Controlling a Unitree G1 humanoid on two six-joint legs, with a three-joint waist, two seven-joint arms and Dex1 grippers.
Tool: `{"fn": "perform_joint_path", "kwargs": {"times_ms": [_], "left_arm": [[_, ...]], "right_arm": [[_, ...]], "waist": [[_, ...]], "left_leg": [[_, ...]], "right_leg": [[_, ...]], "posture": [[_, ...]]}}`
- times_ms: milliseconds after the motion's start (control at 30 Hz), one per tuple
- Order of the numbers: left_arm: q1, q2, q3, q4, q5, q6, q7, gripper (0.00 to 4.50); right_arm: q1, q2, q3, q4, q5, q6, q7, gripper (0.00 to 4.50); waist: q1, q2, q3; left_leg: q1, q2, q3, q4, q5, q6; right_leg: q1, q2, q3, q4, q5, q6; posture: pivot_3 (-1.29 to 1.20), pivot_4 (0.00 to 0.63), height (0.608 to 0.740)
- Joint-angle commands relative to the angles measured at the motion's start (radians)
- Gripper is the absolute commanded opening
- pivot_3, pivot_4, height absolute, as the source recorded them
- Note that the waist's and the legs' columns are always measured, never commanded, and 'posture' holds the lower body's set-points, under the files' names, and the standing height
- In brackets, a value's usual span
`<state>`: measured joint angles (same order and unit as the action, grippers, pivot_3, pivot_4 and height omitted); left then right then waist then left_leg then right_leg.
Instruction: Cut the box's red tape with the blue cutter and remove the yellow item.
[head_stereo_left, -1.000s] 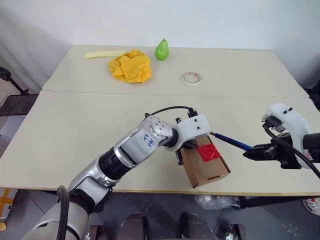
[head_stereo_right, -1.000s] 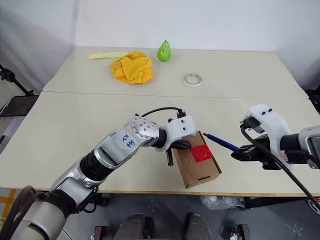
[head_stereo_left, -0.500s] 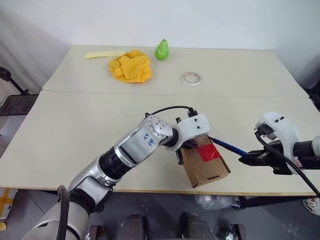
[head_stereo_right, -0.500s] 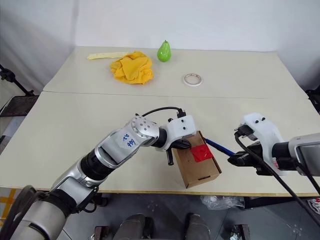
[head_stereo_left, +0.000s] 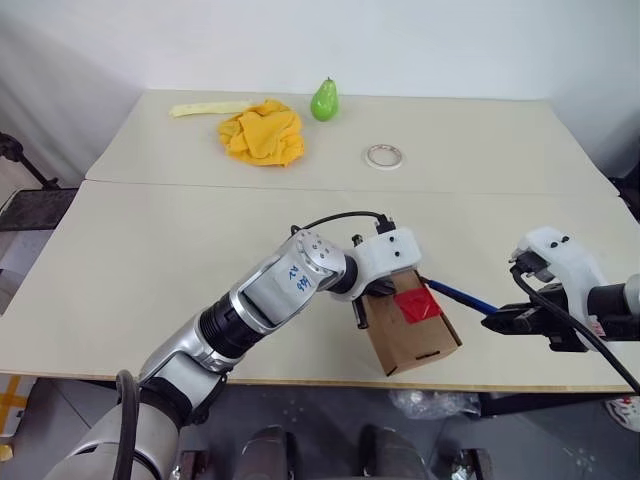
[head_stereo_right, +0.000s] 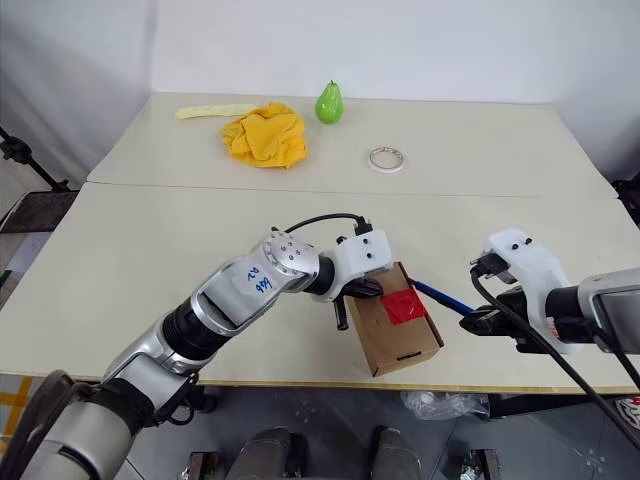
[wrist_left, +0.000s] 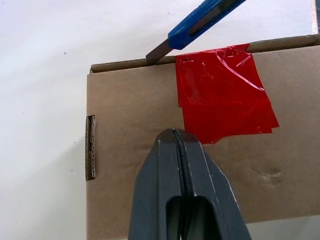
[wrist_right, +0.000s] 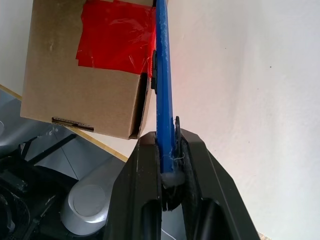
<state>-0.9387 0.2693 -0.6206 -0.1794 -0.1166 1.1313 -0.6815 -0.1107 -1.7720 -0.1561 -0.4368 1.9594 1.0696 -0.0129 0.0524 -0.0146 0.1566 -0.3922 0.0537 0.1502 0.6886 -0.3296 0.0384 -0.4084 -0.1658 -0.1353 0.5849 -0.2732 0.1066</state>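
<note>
- The slim dark-blue pen-shaped cutter is gripped at its rear end in the right hand, whose two black fingers are clamped on it.
- The grey blade tip is set at the top edge of the small brown cardboard box, just beside the corner of the bright red square tape patch.
- The left hand is fully closed, nothing between its fingers; its tips are pressed on the box's upper face just below the tape, steadying the carton.
- The tape looks whole, wrinkled but unslit; the cut is judged as about to begin, not done.
- The flaps are closed, so the yellow item is taken to be inside, hidden; its removal is left.
- The box lies near the front edge of the counter, tilted, one corner close to the rim.
- The counter is pale beige, made of two slabs joined by a seam.
- At its far side lie a crumpled yellow-orange cloth heap, a long pale yellow strip, a green pear and a white tape roll ring, all well apart from the box.
- A plain white wall is seen behind.
</note>
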Motion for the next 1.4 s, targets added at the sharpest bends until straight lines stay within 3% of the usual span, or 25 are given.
{"fn": "perform_joint_path", "kwargs": {"times_ms": [33, 400, 767, 1033, 1400], "left_arm": [[0.034, 0.009, -0.054, 0.100, 0.024, 0.034, 0.018, 0.00], [0.042, -0.019, -0.057, 0.111, 0.031, 0.028, 0.035, 0.00], [0.060, -0.028, -0.058, 0.105, 0.030, 0.030, 0.052, 0.00], [0.066, -0.033, -0.056, 0.115, 0.034, 0.026, 0.065, 0.00], [0.062, -0.042, -0.061, 0.134, 0.046, 0.015, 0.077, 0.00]], "right_arm": [[-0.009, -0.011, -0.003, -0.015, 0.013, -0.007, 0.006, 0.14], [-0.008, -0.103, 0.043, -0.079, 0.013, -0.088, 0.071, 0.14], [0.439, -0.467, -0.277, 0.056, 0.013, -0.126, 0.275, 0.14], [0.551, -0.479, -0.440, 0.101, 0.013, -0.020, 0.320, 0.14], [0.485, -0.479, -0.444, 0.079, 0.013, 0.090, 0.398, 0.14]], "waist": [[0.000, 0.000, 0.000], [0.002, 0.001, 0.000], [0.002, 0.000, -0.001], [0.002, -0.001, -0.002], [0.003, -0.001, -0.002]], "left_leg": [[0.000, 0.000, 0.000, 0.000, 0.000, 0.000], [0.000, 0.000, 0.000, 0.000, -0.001, 0.001], [0.000, -0.001, -0.001, -0.001, -0.001, 0.002], [-0.001, 0.002, -0.002, -0.002, -0.003, -0.002], [-0.008, 0.000, -0.003, -0.002, 0.000, -0.004]], "right_leg": [[0.000, 0.000, 0.000, 0.000, 0.000, 0.000], [0.000, -0.001, 0.000, -0.002, 0.000, 0.000], [0.001, -0.003, 0.002, -0.004, 0.000, 0.000], [0.003, -0.003, 0.002, -0.010, 0.001, -0.003], [-0.002, -0.001, 0.001, -0.011, 0.001, -0.003]], "posture": [[0.00, 0.150, 0.740], [0.00, 0.150, 0.740], [0.00, 0.150, 0.740], [0.00, 0.150, 0.740], [0.00, 0.150, 0.740]]}}
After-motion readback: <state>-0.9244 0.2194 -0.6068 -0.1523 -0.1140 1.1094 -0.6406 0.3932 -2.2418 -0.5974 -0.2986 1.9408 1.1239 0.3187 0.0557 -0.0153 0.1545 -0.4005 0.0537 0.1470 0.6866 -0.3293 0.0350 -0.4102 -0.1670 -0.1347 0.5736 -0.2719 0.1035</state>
